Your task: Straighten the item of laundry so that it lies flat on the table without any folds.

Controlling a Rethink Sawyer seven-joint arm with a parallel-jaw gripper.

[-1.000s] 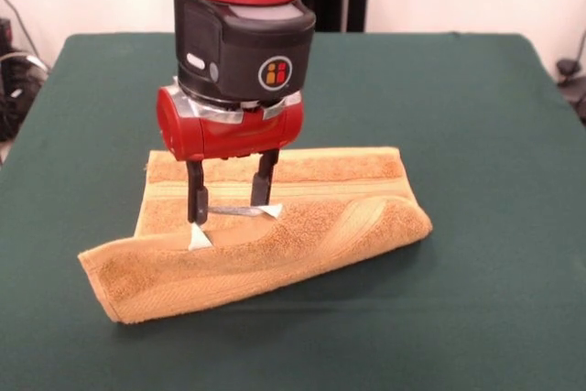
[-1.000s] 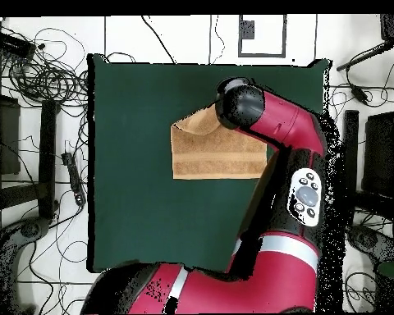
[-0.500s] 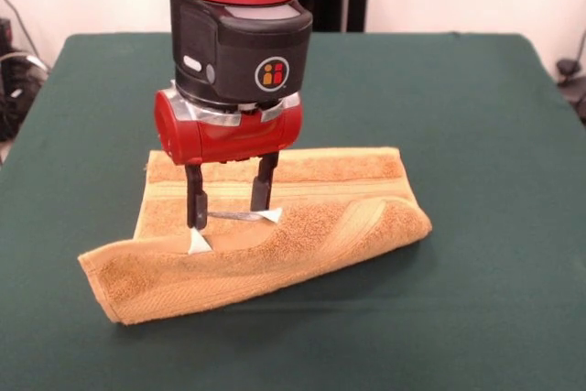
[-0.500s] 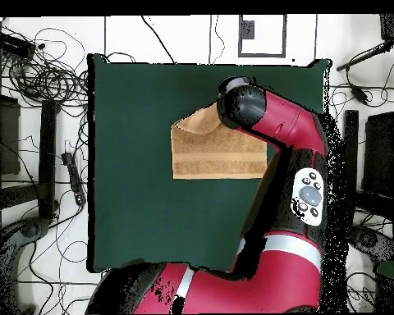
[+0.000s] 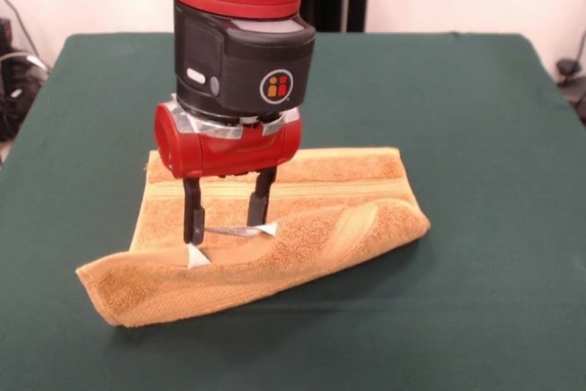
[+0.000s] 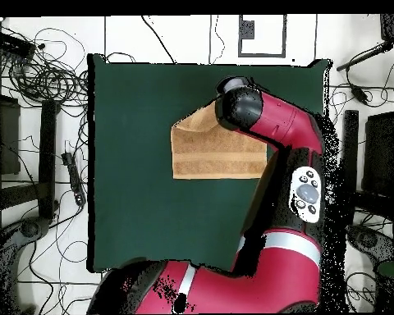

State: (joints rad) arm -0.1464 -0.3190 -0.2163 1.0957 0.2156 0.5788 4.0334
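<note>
The item of laundry point(image 5: 302, 243) is an orange-tan towel lying on the green table point(image 5: 476, 135), left of centre. Its near part is lifted off the table and hangs from my gripper, and a woven band shows along the far part. My gripper point(image 5: 231, 243) stands upright over the left half of the towel, open, with its white fingertips point(image 5: 195, 256) touching the cloth at its raised edge. From overhead, the towel point(image 6: 208, 156) shows as a rectangle with one corner turned, and the arm's wrist point(image 6: 237, 102) covers the gripper.
The arm point(image 6: 290, 164) crosses the table's right side in the overhead view. Cables point(image 6: 44, 78) and stands lie on the floor around the table point(image 6: 135, 123). Green cloth shows on all sides of the towel.
The gripper has sunk a little lower with the towel and moved slightly nearer the camera. The raised near edge has shifted slightly with it.
</note>
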